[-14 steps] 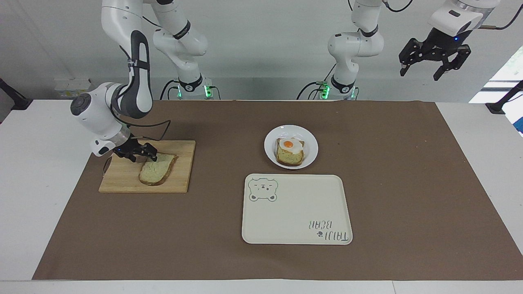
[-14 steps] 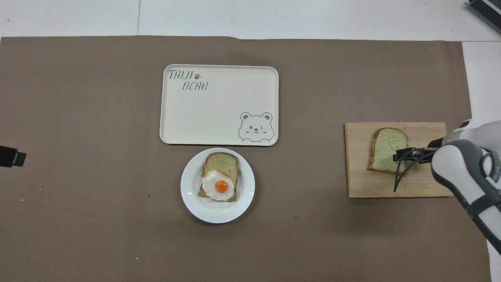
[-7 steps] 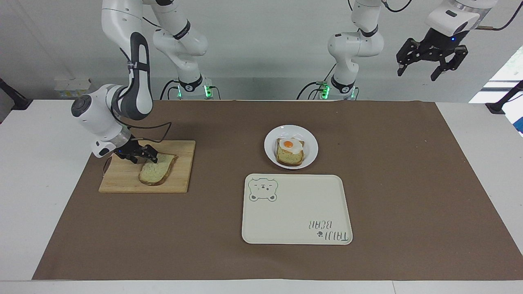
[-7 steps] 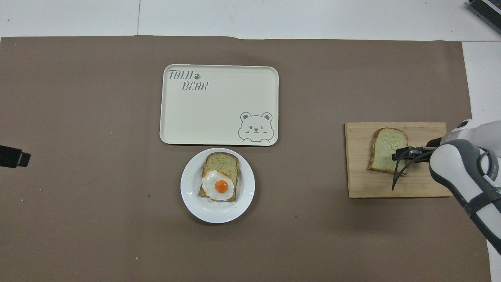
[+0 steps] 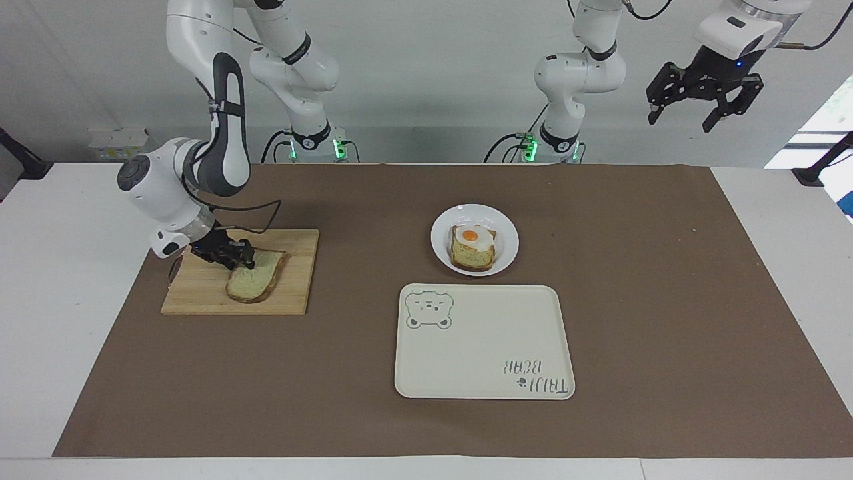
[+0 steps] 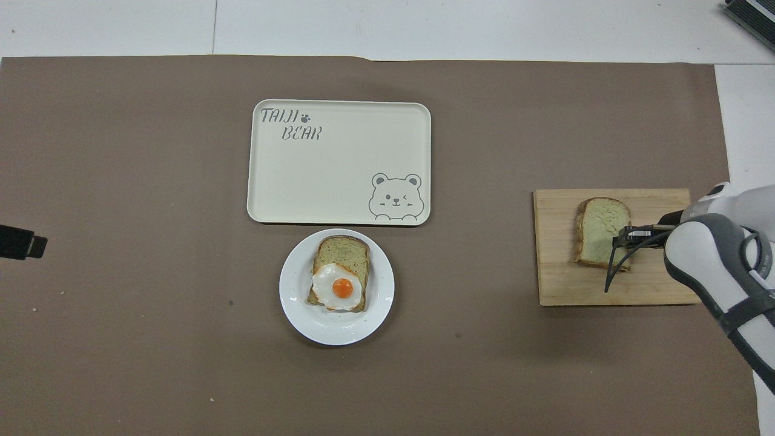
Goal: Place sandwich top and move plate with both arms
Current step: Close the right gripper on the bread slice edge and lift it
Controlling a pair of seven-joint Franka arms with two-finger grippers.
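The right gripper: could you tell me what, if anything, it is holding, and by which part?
The right gripper is still closing on the sandwich top at its squared, robot-side edge; the slice lies on the cutting board. The left gripper waits open, holding nothing.

Right gripper (image 6: 623, 235) sits at the sandwich top's (image 6: 599, 231) edge on the wooden board (image 6: 557, 272); the plate (image 6: 375, 315) and the bear tray (image 6: 339, 181) are well apart from it, toward the left arm's end.

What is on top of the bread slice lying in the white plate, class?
A fried egg lies on the bread slice in the plate, covering the half nearer the robots. The bread surface beneath the egg is hidden; no top slice is on it yet.
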